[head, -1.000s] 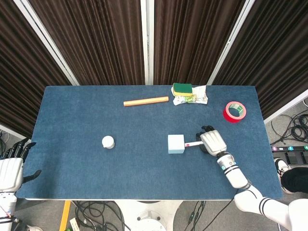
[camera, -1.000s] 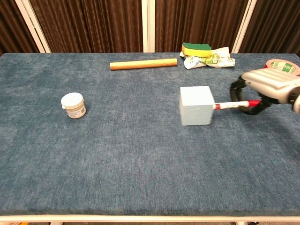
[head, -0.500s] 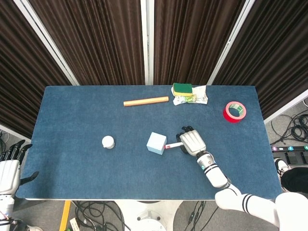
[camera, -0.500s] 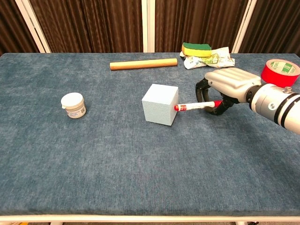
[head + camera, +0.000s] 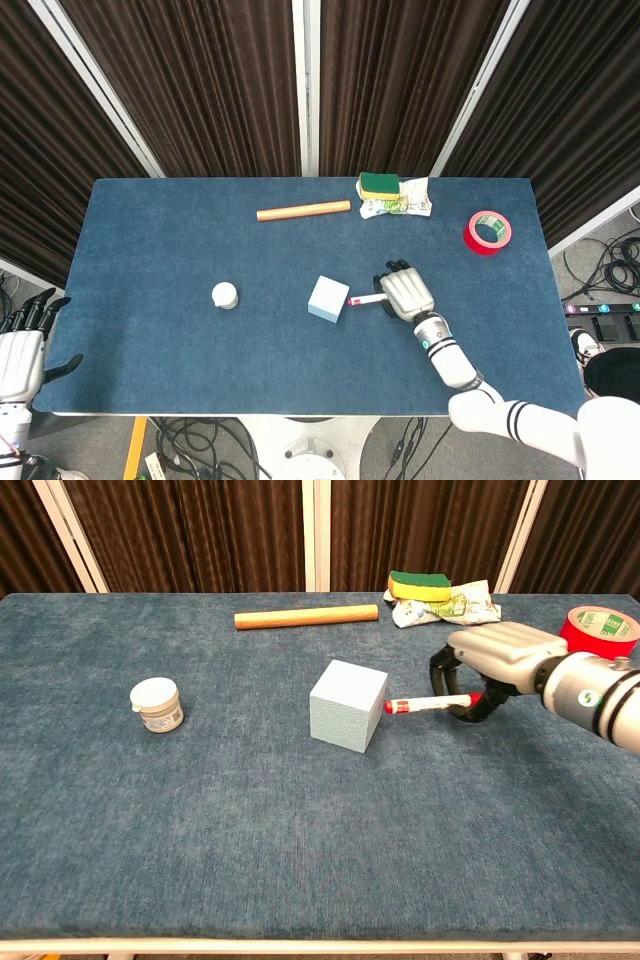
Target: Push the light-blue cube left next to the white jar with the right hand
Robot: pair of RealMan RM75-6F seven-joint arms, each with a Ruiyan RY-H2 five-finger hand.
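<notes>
The light-blue cube sits turned at an angle near the table's middle. It is well to the right of the small white jar, with a wide gap between them. My right hand lies just right of the cube with its fingers curled under. A thin white, red-tipped marker in its grip points left, its tip a little short of the cube's right face. My left hand hangs off the table's left edge, fingers apart, holding nothing.
An orange rod lies at the back centre. A green-and-yellow sponge rests on a crumpled wrapper behind the hand. A red tape roll is at the back right.
My right hand pushed the cube left and turned it, then drew back slightly to the right, so the marker's tip has come off the cube. The jar and left hand have stayed put.
</notes>
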